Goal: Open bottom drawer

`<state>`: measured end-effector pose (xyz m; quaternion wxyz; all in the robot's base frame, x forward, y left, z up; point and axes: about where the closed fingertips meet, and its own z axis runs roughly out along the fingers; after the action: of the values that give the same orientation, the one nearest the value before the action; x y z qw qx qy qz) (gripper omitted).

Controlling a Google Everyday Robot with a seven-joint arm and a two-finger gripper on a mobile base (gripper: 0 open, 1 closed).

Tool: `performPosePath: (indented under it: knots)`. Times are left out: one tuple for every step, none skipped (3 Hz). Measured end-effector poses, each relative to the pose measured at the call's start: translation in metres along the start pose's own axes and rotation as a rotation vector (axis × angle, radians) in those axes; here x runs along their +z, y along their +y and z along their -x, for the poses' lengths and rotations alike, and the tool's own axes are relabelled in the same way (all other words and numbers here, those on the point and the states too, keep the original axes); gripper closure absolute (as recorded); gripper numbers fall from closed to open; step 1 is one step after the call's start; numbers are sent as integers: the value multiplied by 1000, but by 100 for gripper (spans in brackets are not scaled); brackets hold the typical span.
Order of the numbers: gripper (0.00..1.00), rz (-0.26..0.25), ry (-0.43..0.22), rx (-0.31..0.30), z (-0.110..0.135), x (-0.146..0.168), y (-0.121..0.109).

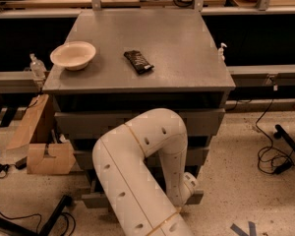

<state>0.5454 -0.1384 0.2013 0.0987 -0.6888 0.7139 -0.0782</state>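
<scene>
The grey metal cabinet (137,82) has three drawers. The bottom drawer (94,199) is the lowest one, with a slim front. Its front shows to the left of my arm and again to the right of it, and it stands a little forward of the middle drawer front (86,159). My white arm (137,171) bends down in front of the cabinet and hides the drawer's centre and its knob. My gripper (188,187) is low at the bottom drawer's front, right of centre, mostly hidden behind my wrist.
A cream bowl (73,55) and a dark snack bar (138,61) lie on the cabinet top. Cardboard boxes (44,157) stand on the floor at the left. Cables (273,163) lie on the floor at the right. A black stand leg (54,215) is at lower left.
</scene>
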Motion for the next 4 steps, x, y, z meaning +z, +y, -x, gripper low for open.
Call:
performPosePath:
  knots:
    - [41,1,0,0,0,0,1]
    - [64,55,41,9,-7,1,16]
    - [87,110,76,16,-13,-3,38]
    - [100,110,76,16,-13,-3,38]
